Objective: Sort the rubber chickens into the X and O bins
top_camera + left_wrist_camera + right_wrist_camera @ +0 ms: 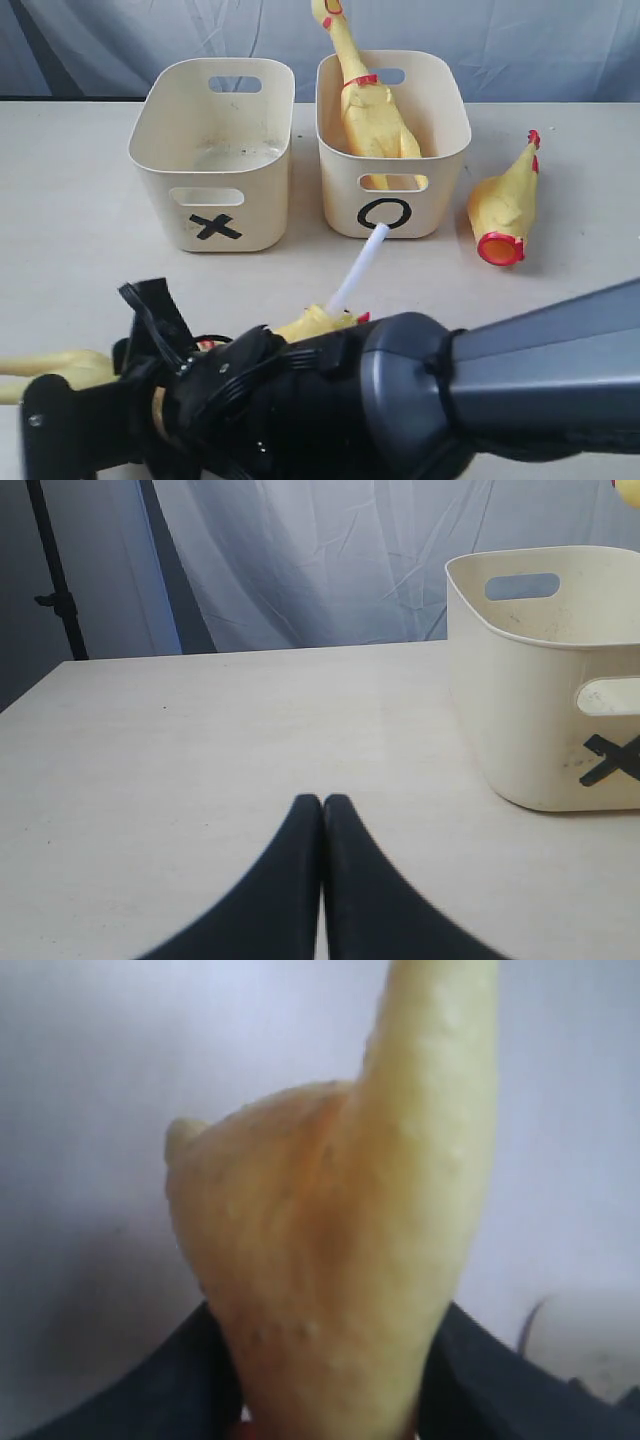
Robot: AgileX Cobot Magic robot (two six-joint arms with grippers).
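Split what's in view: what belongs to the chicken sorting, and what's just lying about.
Job: X bin; O bin; standing chicken in the O bin; chicken half lying beside the O bin; yellow piece with a white tube; clasped chicken, between the fingers of the right tool.
Lying about: pale backdrop curtain; dark stand at the back.

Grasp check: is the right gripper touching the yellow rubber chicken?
Touching. Right wrist view: the right gripper has the yellow rubber chicken between its dark fingers, both flush against it.
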